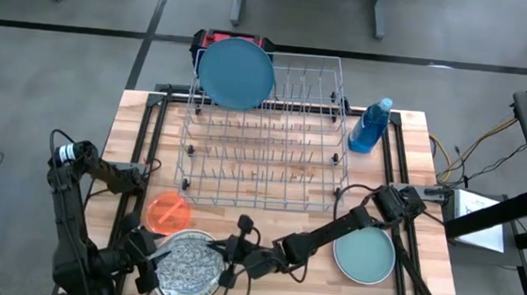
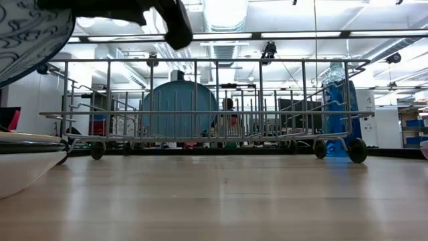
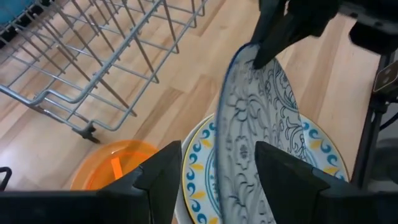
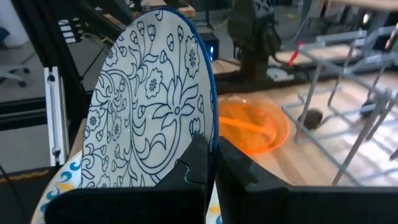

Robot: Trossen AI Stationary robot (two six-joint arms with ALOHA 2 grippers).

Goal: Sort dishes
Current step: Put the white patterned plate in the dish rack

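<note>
High view: one blue plate (image 1: 236,72) stands in the wire rack (image 1: 265,133); the teal plate (image 1: 364,254) and orange plate (image 1: 167,212) wait on the table.
Left wrist view: left gripper (image 3: 214,163) is open around the patterned plate (image 3: 249,124).
Right wrist view: right gripper (image 4: 211,165) pinches that plate's rim, tipped up. Most sorting is left.

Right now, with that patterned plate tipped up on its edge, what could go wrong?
1. The right gripper pinches the patterned plate only at its rim. With the left gripper open around it, not gripping, the plate could twist or slip.

2. If it drops, it would likely land on the plate with the yellow and blue border beneath it, and either might chip.

3. The orange plate and the wire rack sit close by, so a wide swing might knock them.
</note>
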